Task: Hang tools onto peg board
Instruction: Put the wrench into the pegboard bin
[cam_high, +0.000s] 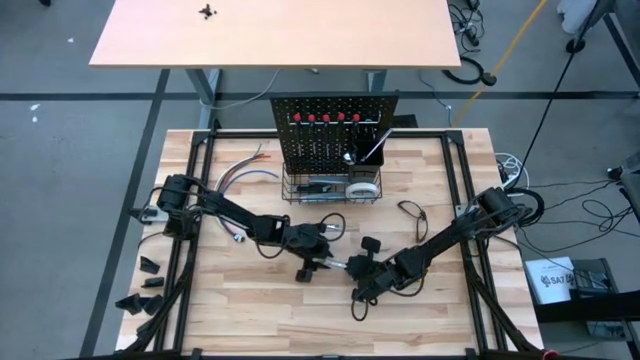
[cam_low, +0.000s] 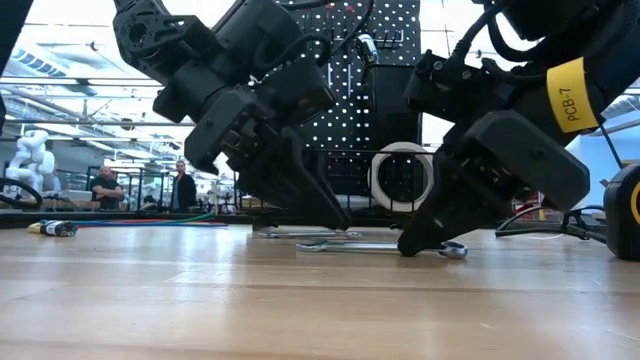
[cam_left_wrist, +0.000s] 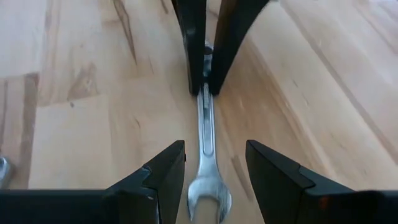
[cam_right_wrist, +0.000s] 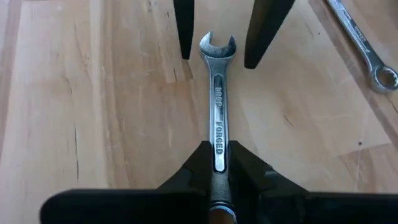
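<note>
Wrench (cam_right_wrist: 218, 118), silver, lies flat on my wooden counter (cam_high: 250, 310), well in front of the peg board (cam_high: 335, 130). My right pincer (cam_right_wrist: 217, 163) is clamped on its shank; my left pincer (cam_left_wrist: 214, 168) straddles the open-jaw end, fingers apart. Second wrench (cam_right_wrist: 364, 40) lies nearby, apart from the first. Basket (cam_high: 330, 187) at the board's foot holds a white tape roll (cam_low: 402, 176). Beyond the counter, people (cam_low: 140, 187) stand in the room.

A robotics lab or workshop: grey concrete floor (cam_high: 60, 150) strewn with cables (cam_high: 590, 215), a plain desk (cam_high: 270, 35) beyond the wooden workbench (cam_high: 250, 310), people (cam_low: 182, 186) and a white robot arm (cam_low: 30, 155) far across the open hall.
</note>
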